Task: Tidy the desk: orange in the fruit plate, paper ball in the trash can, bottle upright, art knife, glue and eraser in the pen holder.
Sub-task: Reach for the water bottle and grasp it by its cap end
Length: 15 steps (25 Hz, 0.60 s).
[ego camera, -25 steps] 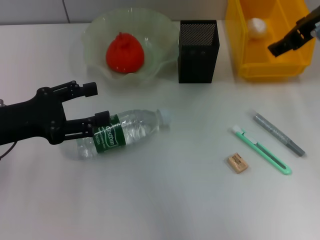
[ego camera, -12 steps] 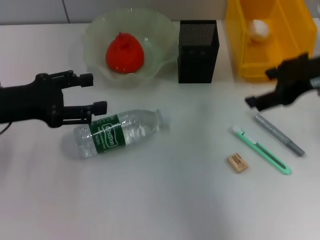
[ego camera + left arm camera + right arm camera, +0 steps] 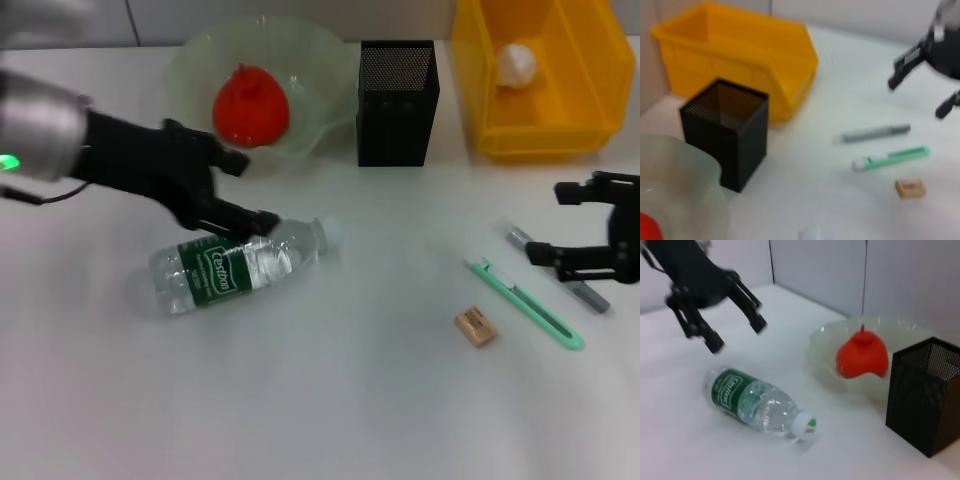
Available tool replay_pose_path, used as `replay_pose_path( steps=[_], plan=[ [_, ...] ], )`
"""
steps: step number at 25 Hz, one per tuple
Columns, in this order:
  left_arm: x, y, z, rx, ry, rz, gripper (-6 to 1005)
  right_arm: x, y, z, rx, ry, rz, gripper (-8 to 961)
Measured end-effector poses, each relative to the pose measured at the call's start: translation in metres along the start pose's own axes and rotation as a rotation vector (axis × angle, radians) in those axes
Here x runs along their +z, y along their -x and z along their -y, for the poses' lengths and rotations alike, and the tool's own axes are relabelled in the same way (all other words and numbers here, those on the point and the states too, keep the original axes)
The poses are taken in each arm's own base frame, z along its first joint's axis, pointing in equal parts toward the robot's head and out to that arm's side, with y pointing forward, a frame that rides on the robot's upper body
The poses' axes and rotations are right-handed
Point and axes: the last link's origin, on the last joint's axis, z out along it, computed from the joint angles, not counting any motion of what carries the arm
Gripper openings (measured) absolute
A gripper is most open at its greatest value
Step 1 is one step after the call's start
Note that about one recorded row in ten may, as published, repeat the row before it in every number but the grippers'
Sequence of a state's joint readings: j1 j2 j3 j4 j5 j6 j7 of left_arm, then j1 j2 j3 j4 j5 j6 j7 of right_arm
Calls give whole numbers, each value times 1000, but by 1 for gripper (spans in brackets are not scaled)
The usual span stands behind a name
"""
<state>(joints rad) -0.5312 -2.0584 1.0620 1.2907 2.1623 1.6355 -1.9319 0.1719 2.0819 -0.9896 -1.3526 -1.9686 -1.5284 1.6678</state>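
Both tools moved: left tool [image 3: 240, 190] over bottle [image 3: 235, 265], right tool [image 3: 560, 222] lowered

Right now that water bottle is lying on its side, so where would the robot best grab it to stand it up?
Probably around the labelled middle of the bottle, coming down from above with the jaws across its width. It lies flat, cap toward the pen holder, and the open left gripper is already over it. The right gripper is open by the glue.
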Motion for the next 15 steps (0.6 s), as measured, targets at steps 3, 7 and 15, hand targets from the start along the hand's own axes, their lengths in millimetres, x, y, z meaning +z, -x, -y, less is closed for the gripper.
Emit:
replay_pose_path(
  steps=[3, 7, 15],
  plan=[
    [11, -17, -5, 24, 1, 82, 825, -11, -15, 0, -10, 2, 62, 842],
    [42, -51, -13, 72, -9, 225, 821, -13, -28, -3, -6, 25, 78, 843],
    [81, -74, -17, 168, -82, 353, 813, -9, -39, -7, 1, 45, 64, 842]
  ],
)
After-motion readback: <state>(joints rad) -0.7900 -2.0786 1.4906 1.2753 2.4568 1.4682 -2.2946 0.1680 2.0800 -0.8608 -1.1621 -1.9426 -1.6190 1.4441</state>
